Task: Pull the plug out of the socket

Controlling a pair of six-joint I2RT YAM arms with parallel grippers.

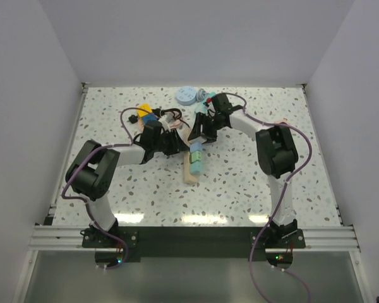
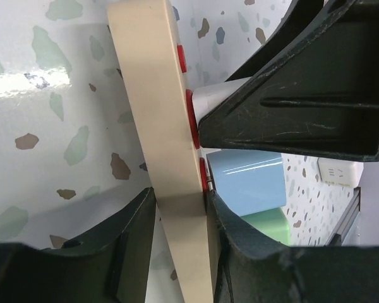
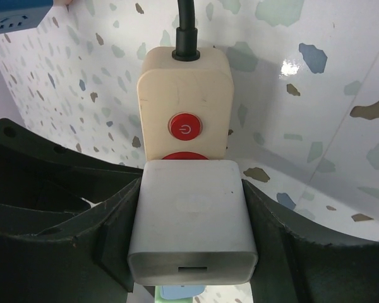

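The socket is a cream-beige power strip lying mid-table, with red outlets, a red power button and a black cord. My left gripper is shut on the strip's sides; the left wrist view shows the strip edge-on between my fingers. My right gripper is shut on the white cube plug, which sits over a red outlet near the button end. In the left wrist view the white plug touches the strip. A blue plug and a green plug sit further along it.
Behind the strip lies a cluster of small objects: a pale blue disc, a yellow piece, a blue block and cables. A white adapter lies on the speckled table. White walls enclose the table on three sides.
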